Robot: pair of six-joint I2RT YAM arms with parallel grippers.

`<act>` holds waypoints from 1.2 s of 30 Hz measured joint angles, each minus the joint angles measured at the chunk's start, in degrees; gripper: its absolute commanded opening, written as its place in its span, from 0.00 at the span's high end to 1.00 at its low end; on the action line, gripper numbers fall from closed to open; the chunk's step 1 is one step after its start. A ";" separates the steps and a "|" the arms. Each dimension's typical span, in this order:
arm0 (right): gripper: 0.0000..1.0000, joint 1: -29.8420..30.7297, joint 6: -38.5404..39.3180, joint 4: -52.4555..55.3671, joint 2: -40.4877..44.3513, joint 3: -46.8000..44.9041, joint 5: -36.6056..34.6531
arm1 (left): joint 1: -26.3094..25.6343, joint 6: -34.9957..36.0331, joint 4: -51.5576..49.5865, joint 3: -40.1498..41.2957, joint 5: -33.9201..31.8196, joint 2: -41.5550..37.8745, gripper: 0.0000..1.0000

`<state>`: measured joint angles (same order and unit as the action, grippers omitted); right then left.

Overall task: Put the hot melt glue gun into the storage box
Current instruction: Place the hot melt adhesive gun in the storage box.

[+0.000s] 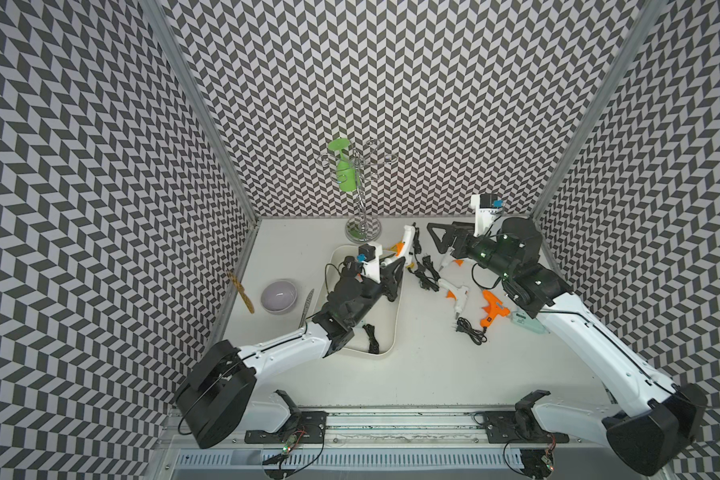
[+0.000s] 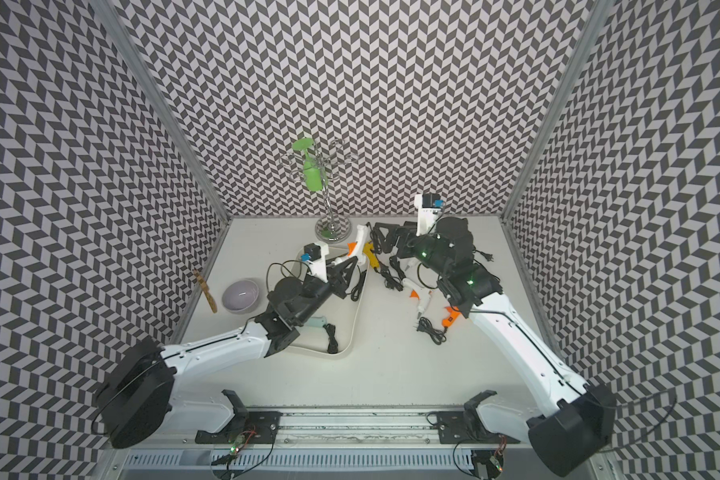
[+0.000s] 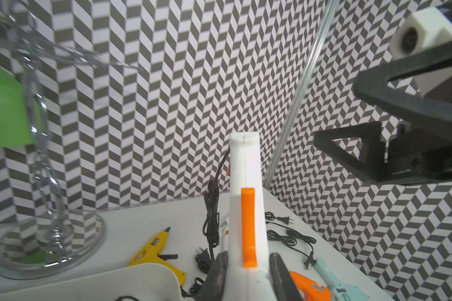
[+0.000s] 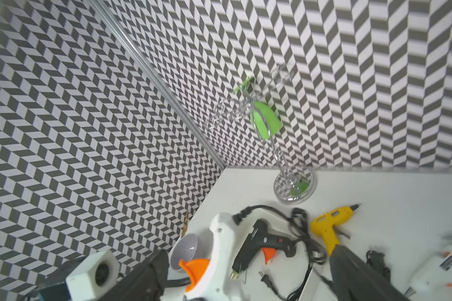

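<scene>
The transfer step is being carried out. Above the white worktop (image 1: 433,374), at the far corner of the cream-white shallow rectangular plastic storage box (image 1: 396,320), the jaws of the left gripper (image 3: 248,256) are being kept clamped on the white pistol-shaped hot melt glue gun with an orange trigger (image 3: 245,169). The jaws of the right gripper (image 1: 436,239) are being held wide apart, empty. Next, the gun is probably to be carried inward and released; its black cord (image 3: 212,208) is dangling outside the box.
</scene>
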<state>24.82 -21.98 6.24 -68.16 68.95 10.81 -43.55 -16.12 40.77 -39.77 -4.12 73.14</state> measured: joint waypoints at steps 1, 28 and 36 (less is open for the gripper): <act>0.01 -0.28 1.03 0.00 0.81 0.68 -0.63 | 0.24 0.42 -1.22 -0.13 0.46 -2.25 1.00; 0.01 -1.14 6.10 -0.24 0.85 -10.64 4.61 | 11.23 -5.03 -6.36 13.66 13.05 3.61 1.00; 0.01 -1.79 6.64 -0.24 0.70 -11.69 4.66 | 11.41 -9.68 -3.19 9.60 18.64 15.78 1.00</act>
<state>23.03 -15.33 6.00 -67.46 57.25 15.46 -32.14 -25.80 37.58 -30.17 14.52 88.92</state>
